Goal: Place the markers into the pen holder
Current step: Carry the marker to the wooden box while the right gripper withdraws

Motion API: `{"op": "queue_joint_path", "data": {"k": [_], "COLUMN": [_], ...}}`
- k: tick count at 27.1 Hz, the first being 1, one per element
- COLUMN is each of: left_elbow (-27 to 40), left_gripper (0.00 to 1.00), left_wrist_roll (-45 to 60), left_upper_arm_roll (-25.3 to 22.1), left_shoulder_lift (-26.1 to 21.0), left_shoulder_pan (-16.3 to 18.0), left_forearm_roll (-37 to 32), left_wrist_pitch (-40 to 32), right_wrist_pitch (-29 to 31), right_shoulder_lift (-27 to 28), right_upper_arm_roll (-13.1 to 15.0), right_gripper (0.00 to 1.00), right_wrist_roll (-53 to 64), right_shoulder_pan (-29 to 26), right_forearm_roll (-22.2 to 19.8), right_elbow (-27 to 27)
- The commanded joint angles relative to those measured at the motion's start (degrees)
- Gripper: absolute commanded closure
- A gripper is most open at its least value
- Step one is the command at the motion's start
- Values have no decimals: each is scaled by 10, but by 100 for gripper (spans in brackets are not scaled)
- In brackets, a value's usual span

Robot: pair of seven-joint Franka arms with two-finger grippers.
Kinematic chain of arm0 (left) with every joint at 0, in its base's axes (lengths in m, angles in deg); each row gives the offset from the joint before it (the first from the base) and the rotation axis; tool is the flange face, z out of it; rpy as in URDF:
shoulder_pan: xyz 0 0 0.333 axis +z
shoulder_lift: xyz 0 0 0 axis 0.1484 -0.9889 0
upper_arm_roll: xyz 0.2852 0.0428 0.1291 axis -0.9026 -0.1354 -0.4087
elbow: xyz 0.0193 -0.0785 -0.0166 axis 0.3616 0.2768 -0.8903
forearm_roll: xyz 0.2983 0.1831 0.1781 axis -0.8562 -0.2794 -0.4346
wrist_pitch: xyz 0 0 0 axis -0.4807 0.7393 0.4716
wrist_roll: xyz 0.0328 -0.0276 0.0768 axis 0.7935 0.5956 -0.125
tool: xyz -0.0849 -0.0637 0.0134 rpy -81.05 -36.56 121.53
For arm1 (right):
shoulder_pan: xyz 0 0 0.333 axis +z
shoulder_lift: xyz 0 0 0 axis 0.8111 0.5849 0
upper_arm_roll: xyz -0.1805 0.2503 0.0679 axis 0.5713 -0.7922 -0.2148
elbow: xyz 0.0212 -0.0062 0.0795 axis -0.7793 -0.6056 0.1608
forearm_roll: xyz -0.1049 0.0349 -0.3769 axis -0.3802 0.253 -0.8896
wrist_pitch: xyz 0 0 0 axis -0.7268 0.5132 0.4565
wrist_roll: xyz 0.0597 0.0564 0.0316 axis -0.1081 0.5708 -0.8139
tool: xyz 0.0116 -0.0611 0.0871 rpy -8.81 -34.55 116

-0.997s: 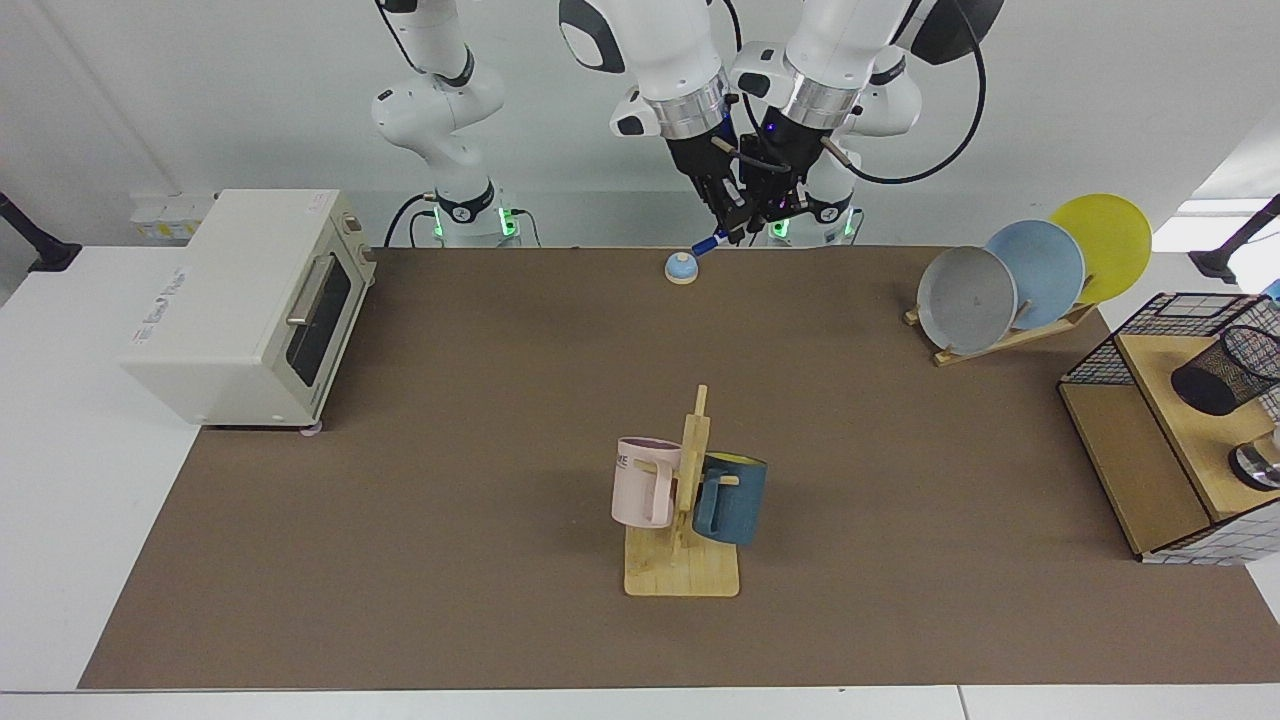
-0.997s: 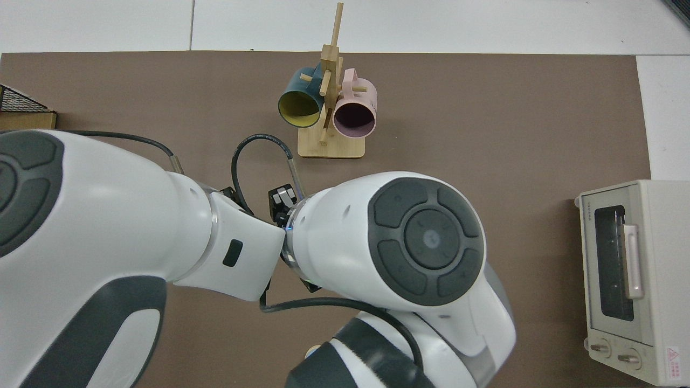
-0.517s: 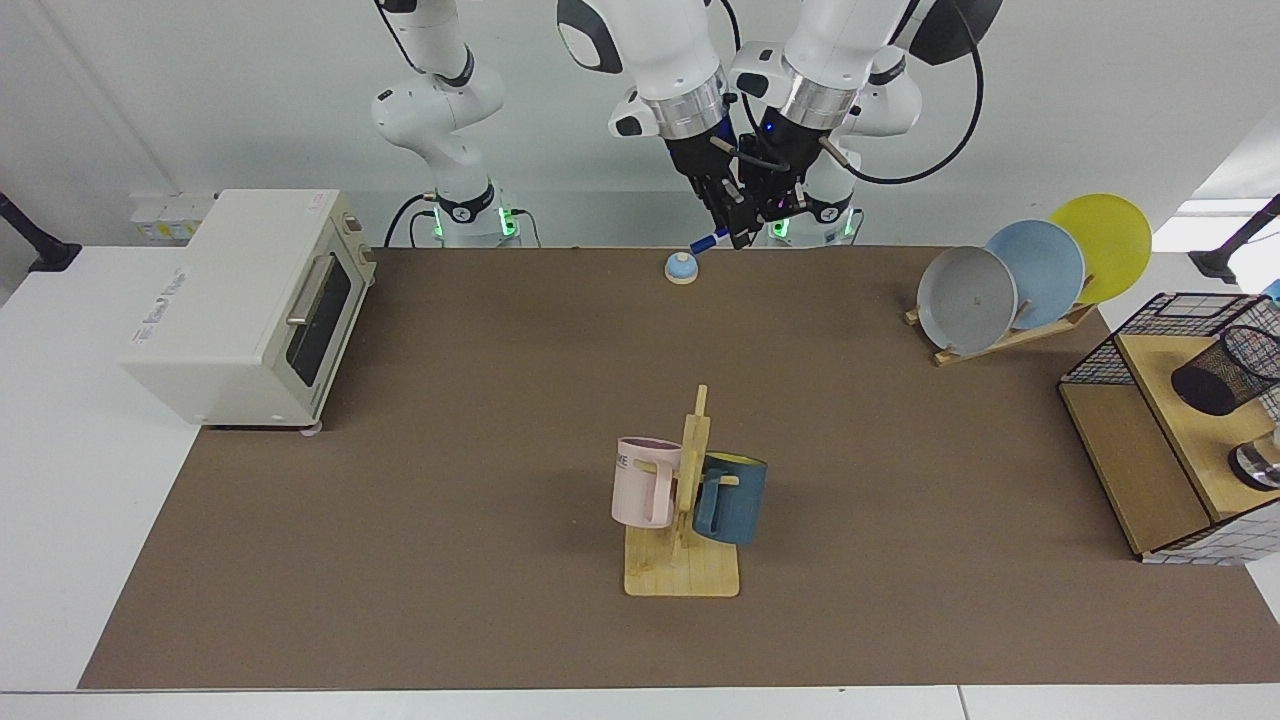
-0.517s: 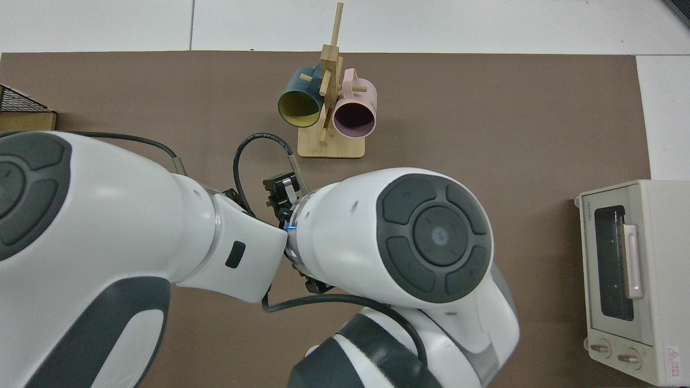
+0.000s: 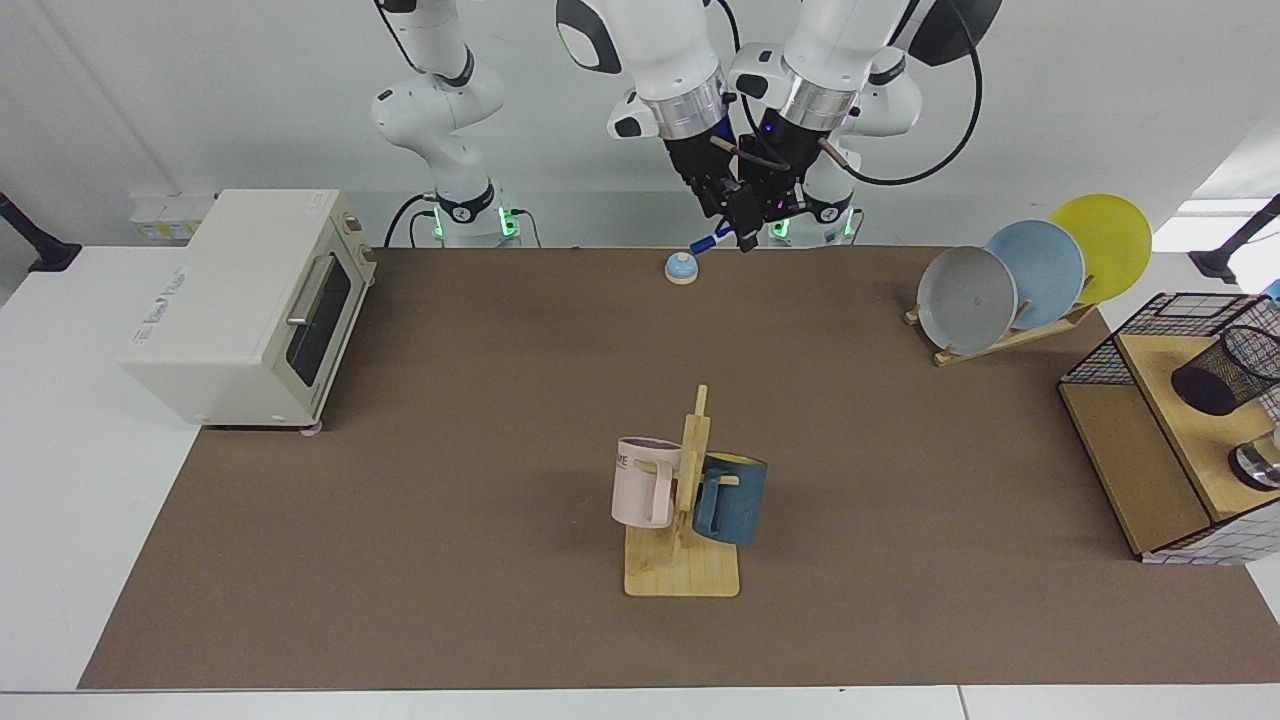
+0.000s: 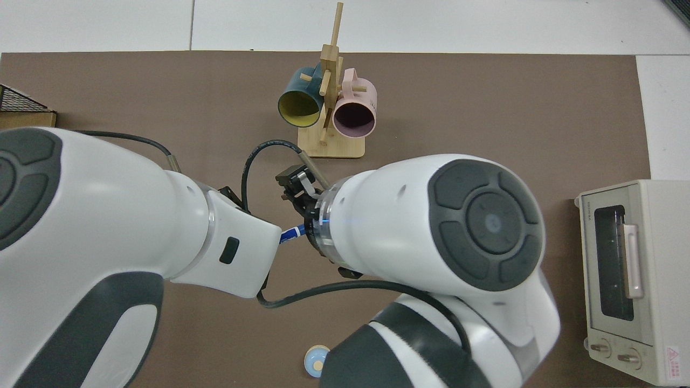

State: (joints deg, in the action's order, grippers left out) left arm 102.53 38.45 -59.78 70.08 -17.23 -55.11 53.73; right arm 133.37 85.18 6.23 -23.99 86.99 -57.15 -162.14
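The marker (image 5: pixel 712 240) hangs in the air above the table's far edge, its blue end pointing down toward the small bell (image 5: pixel 681 267). My left gripper (image 5: pixel 745 232) is shut on its white barrel. My right gripper (image 5: pixel 722 203) sits just above and beside it, open and holding nothing. In the top view only the marker's blue end (image 6: pixel 291 235) shows between the two wrists; both grippers are partly hidden under the arms. The pen holder (image 5: pixel 1225 372), a black mesh cup, rests tilted on the wooden shelf far from both arms.
The wooden shelf with its wire basket (image 5: pixel 1130 440) also carries a silver cylinder (image 5: pixel 1258 465). A plate rack (image 5: pixel 1010 280) stands near it. A mug tree (image 5: pixel 685 500) stands mid-table, and a toaster oven (image 5: pixel 250 300) at the other end.
My right arm has pulled up and away from the left one, opening a gap in which the marker's blue end now shows. The marker has stayed with the left gripper.
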Motion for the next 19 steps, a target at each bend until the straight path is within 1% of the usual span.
{"op": "queue_joint_path", "data": {"k": [1,6,10,12,16,19], "left_elbow": [12,7,1,1,1,0], "left_gripper": [100,100,100,100,100,100], "left_wrist_roll": [-5,-3,-3,-3,-1,21], "left_upper_arm_roll": [-5,-5,-5,-5,-7,-5], "left_shoulder_lift": [15,15,15,15,15,15], "left_shoulder_pan": [3,10,14,23,31,35], "left_forearm_roll": [-10,-22,-30,-30,-30,-43], "left_wrist_pitch": [2,0,0,0,0,0], "right_wrist_pitch": [-16,-62,-81,-92,-99,-100], "right_shoulder_lift": [-53,-57,-60,-60,-62,-63], "right_upper_arm_roll": [-4,-3,-3,-3,-3,-3], "right_gripper": [1,1,1,1,1,1], "right_wrist_roll": [102,212,296,345,451,530], "right_shoulder_pan": [-36,-73,-109,-129,-171,-205], "right_forearm_roll": [-8,-14,-31,-35,-46,-50], "right_elbow": [-70,-73,-74,-75,-86,-88]}}
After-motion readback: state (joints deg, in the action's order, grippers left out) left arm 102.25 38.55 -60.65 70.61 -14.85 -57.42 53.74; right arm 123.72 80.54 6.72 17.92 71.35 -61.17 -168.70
